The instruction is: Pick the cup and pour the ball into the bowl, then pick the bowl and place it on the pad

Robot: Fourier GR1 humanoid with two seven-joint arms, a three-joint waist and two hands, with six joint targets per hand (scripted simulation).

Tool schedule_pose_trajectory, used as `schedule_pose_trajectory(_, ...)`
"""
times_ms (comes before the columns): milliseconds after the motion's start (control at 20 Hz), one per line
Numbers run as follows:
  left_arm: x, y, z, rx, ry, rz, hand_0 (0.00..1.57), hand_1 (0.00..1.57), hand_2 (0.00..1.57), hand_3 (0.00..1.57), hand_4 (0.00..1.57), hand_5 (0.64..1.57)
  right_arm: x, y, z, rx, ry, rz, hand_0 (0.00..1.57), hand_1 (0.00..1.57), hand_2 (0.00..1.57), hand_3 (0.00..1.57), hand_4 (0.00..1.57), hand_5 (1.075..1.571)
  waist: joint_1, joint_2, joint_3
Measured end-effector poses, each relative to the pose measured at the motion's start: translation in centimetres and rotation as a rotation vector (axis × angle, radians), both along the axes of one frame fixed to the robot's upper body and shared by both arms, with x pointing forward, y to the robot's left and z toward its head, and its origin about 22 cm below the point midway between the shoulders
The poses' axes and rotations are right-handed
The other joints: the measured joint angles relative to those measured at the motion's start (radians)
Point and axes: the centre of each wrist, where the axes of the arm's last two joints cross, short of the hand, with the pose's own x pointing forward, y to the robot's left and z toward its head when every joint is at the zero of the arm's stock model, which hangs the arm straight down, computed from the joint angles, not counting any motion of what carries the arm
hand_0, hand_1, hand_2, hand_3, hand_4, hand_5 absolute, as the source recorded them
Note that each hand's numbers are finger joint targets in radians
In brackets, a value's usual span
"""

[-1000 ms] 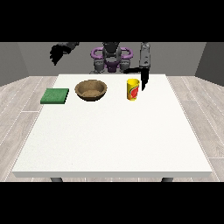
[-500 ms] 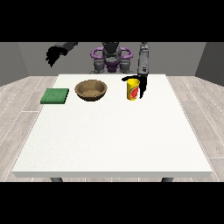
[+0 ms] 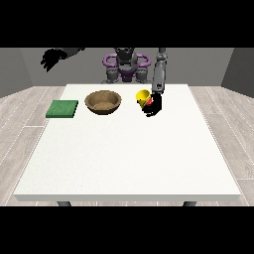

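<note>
The small yellow cup [image 3: 143,97] sits tilted toward the view's left, its open mouth showing, beside the hand at the view's right [image 3: 153,106], whose black fingers appear wrapped round the cup's lower side. It looks lifted or tipped rather than standing flat on the white worktop [image 3: 129,149], though contact with the surface cannot be told for certain. No ball is visible; it may lie inside the cup.

The round brown wooden bowl [image 3: 103,101] stands just to the view's left of the cup, near but apart from it. Farther left, well apart from the bowl, lies the flat green square pad [image 3: 62,108].

The hand at the view's left [image 3: 50,58] hangs high above and beyond the worktop's corner, holding nothing, its fingers curled downward.

The step in hand seems to be the first: the cup is grasped and starting toward the pour. The next move calls for carrying the cup's mouth over the bowl's rim before tipping further, since tilting too early could spill the ball onto the worktop. The bowl's move to the pad is not yet begun.
</note>
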Motion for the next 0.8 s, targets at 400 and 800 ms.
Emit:
schedule_pose_trajectory(400,1.4,-2.6,0.9,0.178,0.102,-0.006,1.29,1.29,1.57,1.57,1.41,1.467,0.3,-4.2,-0.8,0.02,0.116,-0.06,0.0,0.0,0.0,0.31,0.63,1.563,0.045,-0.121,-0.0011)
schedule_pose_trajectory(800,3.0,-5.8,2.3,0.693,0.139,0.033,1.35,1.35,1.57,1.57,1.44,1.54,0.3,-4.7,-4.0,0.03,0.233,-0.053,0.0,0.0,0.0,0.1,0.67,1.559,0.043,-0.232,0.0035)
